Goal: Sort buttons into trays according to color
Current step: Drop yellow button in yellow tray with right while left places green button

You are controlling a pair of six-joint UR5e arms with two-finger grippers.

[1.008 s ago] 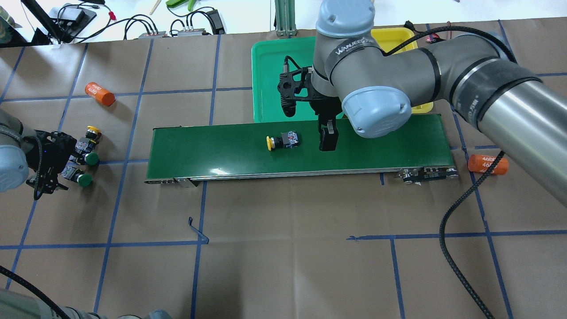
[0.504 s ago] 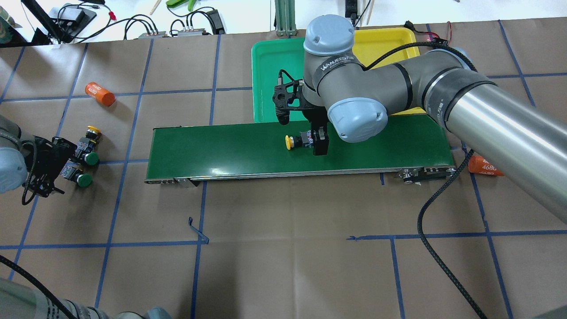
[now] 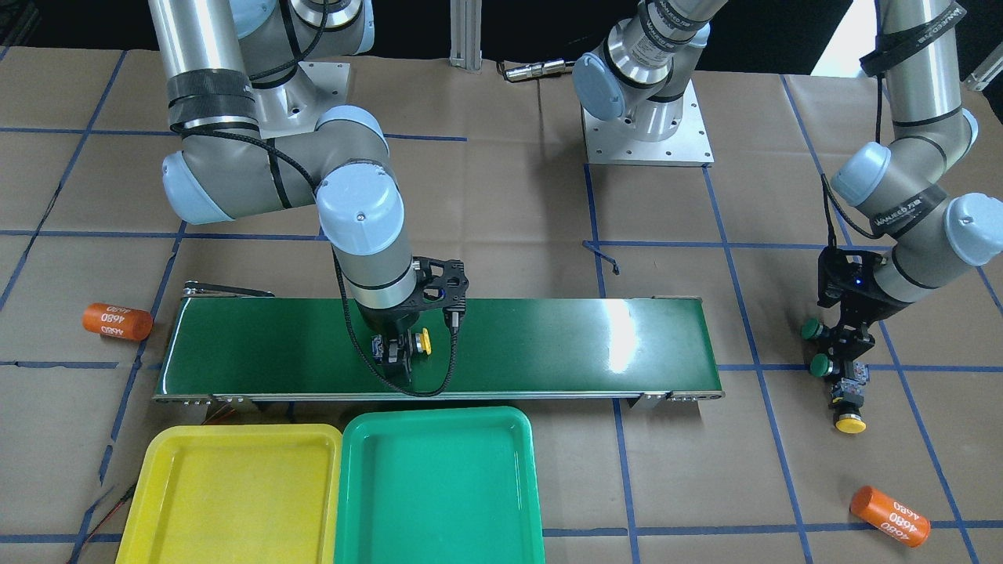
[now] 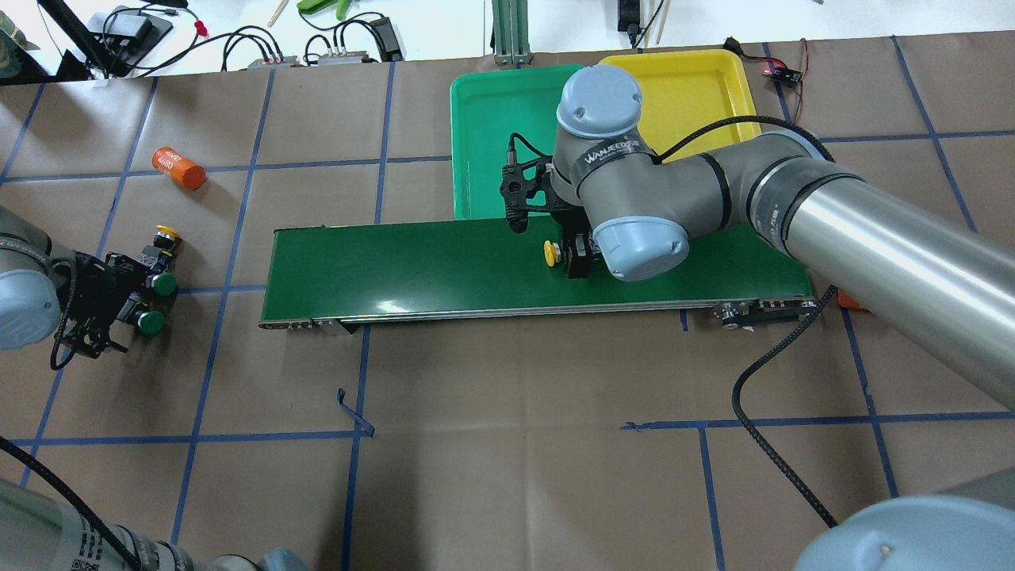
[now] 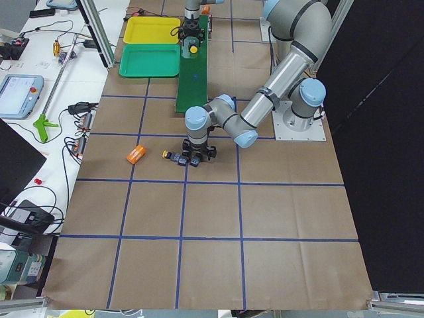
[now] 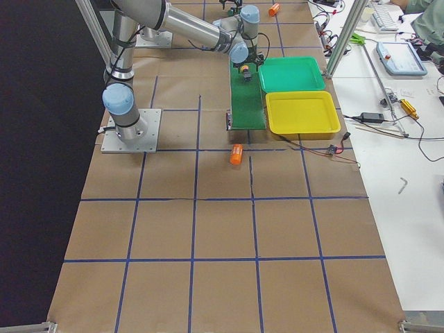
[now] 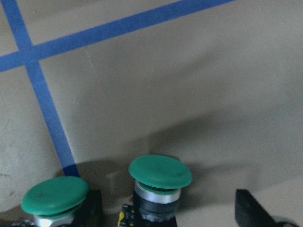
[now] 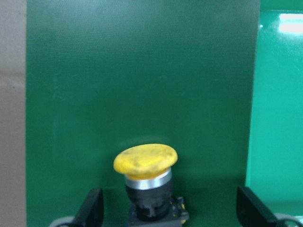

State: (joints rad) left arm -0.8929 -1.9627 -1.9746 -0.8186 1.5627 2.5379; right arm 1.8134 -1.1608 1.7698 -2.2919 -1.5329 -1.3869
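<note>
Yellow button (image 4: pixel 550 252) on belt (image 4: pixel 412 262), right pincer (image 4: pixel 577 258) spread around it, wrist vertical

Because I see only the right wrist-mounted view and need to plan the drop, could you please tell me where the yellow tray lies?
Observer: The yellow tray lies beyond the belt, right beside the green tray, on that tray's side toward the robot's right.
Operator: Thank you. Where are the other buttons?
Observer: Off the belt's left end, on the brown paper: two green buttons and a second yellow button.
Operator: Is the left claw holding one?
Observer: No, the left claw is open, astride one of the green ones.
</note>
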